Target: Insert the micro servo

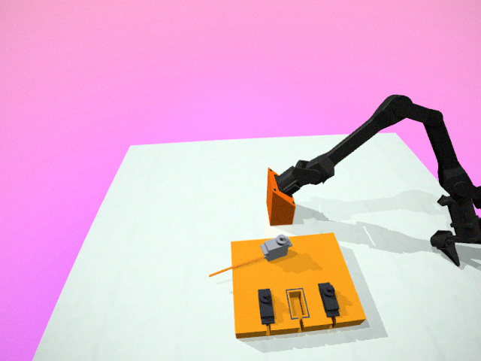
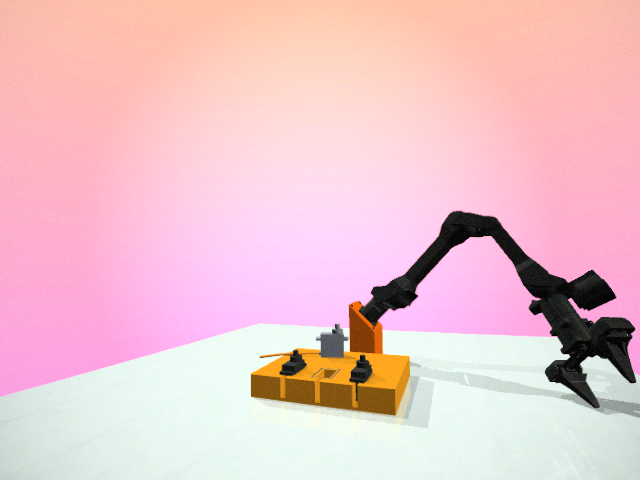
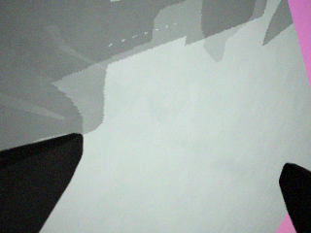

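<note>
Our gripper (image 2: 602, 379) hangs low over the table (image 1: 174, 201), fingers spread and empty, well apart from the servo (image 1: 276, 247).

The tool (image 3: 170, 194) hangs wide apart with nothing between its two dark fingertips, above the pale worktop (image 3: 194, 126) crossed by grey shadows.

Two dark servos (image 1: 266, 306) (image 1: 328, 298) sit seated in the deck's outer pockets, an orange wedge-shaped block (image 1: 279, 204) stands on the pale table top (image 1: 163, 217), and a pink backdrop (image 1: 155, 70) rises behind.
</note>
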Controlling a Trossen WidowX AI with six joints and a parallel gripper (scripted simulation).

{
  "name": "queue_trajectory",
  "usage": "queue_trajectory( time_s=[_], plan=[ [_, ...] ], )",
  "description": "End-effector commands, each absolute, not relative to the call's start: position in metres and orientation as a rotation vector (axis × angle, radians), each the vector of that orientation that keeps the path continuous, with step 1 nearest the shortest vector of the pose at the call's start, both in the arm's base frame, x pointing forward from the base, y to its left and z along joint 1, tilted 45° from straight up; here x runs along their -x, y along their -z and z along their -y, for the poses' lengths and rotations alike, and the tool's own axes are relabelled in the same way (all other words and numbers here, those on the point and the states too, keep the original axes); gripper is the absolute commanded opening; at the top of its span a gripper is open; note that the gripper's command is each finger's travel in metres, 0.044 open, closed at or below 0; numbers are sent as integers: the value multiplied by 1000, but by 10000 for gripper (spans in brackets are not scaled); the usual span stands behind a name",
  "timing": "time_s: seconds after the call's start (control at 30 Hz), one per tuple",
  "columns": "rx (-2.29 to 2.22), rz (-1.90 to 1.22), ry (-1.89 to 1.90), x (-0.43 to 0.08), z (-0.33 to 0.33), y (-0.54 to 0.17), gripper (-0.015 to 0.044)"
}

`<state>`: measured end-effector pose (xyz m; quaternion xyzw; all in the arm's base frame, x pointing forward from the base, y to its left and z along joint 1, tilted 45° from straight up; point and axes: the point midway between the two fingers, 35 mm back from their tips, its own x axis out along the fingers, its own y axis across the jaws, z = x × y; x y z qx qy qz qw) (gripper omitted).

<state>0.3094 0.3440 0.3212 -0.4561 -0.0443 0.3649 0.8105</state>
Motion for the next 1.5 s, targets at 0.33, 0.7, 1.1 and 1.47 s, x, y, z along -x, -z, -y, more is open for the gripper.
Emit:
queue_trajectory(
  time_s=[0.33,0.7,1.1,1.47],
  plan=[
    [910,-202,-739,-362,-284,-256,440],
    [826,-403,-681,-385,-236,-216,440],
    [649,-677,-591,-402,-167,-162,440],
    [455,-907,-482,-401,-102,-118,440]
  ],
)
